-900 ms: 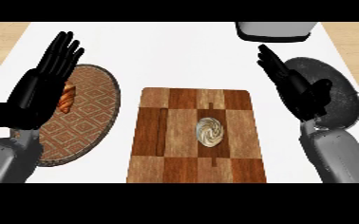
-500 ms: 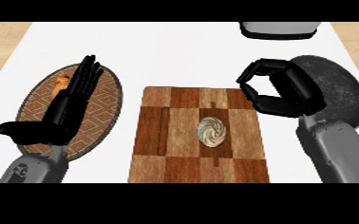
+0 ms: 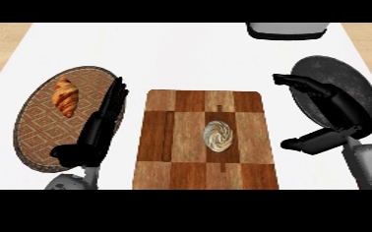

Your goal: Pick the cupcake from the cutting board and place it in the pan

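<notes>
A cupcake (image 3: 219,135) with swirled pale frosting stands on the checkered wooden cutting board (image 3: 163,152), a little right of its middle. The dark round pan (image 3: 330,73) lies at the right of the counter. My right hand (image 3: 330,112) hovers over the pan's near side, just right of the board, with fingers and thumb spread wide toward the cupcake and nothing between them. My left hand (image 3: 98,128) is edge-on with straight fingers, over the right side of a woven plate, holding nothing.
A patterned woven plate (image 3: 40,128) at the left carries a croissant (image 3: 65,96). A grey appliance (image 3: 287,29) sits at the counter's back right edge. The white counter stretches bare behind the board.
My right hand has uncurled its fingers and dropped lower, spreading toward the board's right edge. My left hand has shifted right and down, uncovering the croissant.
</notes>
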You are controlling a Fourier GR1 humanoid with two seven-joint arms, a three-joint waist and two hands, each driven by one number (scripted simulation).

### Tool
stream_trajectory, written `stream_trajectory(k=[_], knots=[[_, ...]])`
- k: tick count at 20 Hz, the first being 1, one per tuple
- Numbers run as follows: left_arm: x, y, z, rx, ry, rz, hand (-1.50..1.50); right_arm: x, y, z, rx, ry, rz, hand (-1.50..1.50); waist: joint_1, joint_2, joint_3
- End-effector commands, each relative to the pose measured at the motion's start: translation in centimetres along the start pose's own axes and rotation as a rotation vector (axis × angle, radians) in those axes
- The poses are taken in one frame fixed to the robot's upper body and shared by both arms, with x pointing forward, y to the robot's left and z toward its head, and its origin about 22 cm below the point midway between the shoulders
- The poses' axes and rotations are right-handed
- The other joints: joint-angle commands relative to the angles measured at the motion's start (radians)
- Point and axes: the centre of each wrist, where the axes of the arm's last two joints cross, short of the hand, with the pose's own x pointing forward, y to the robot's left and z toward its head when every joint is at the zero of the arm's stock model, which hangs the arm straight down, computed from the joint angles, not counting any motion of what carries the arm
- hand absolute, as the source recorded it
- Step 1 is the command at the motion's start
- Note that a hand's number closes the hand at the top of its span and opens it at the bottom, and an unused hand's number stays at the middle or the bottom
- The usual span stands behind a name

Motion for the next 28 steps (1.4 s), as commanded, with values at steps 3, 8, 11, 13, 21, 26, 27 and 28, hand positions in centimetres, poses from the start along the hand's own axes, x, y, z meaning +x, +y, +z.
stream_trajectory(k=[3, 8, 11, 13, 21, 26, 27, 28], knots=[[-0.5, 0.3, 1.3, -0.006, 0.018, 0.008, 0.0, 1.4, 0.0, -2.4, 0.137, 0.035, 0.166, -1.5, 0.008, -0.001, 0.0], [-0.1, -1.8, -0.3, -0.013, 0.007, 0.017, 0.0, 4.4, 2.0, -7.4, 0.271, 0.111, 0.314, -1.5, 0.014, 0.0, -0.001], [-0.8, 0.0, -0.6, -0.009, 0.013, -0.004, 0.0, 5.2, 3.4, -8.1, 0.384, 0.176, 0.399, -1.5, 0.009, 0.001, -0.002], [-0.7, 0.4, 0.4, -0.02, 0.002, -0.008, 0.0, 5.3, 5.8, -8.9, 0.456, 0.218, 0.504, -1.5, 0.02, -0.001, -0.002], [1.2, -0.2, -1.8, 0.003, -0.017, 0.01, 0.0, 2.3, 11.7, -8.3, 0.648, 0.294, 0.703, -1.5, 0.004, 0.001, 0.0], [-0.2, -0.6, 0.8, -0.007, 0.012, -0.013, 0.0, 2.0, 11.0, -8.8, 0.66, 0.358, 0.723, -1.5, 0.005, -0.001, 0.0], [-1.9, 0.4, -0.2, 0.007, 0.015, 0.01, 0.0, 2.5, 11.1, -9.0, 0.642, 0.354, 0.712, -1.5, 0.001, 0.0, 0.0], [-0.9, -0.3, 1.6, -0.004, -0.002, 0.015, 0.0, 3.5, 11.7, -10.1, 0.646, 0.378, 0.698, -1.5, 0.005, -0.001, 0.0]])
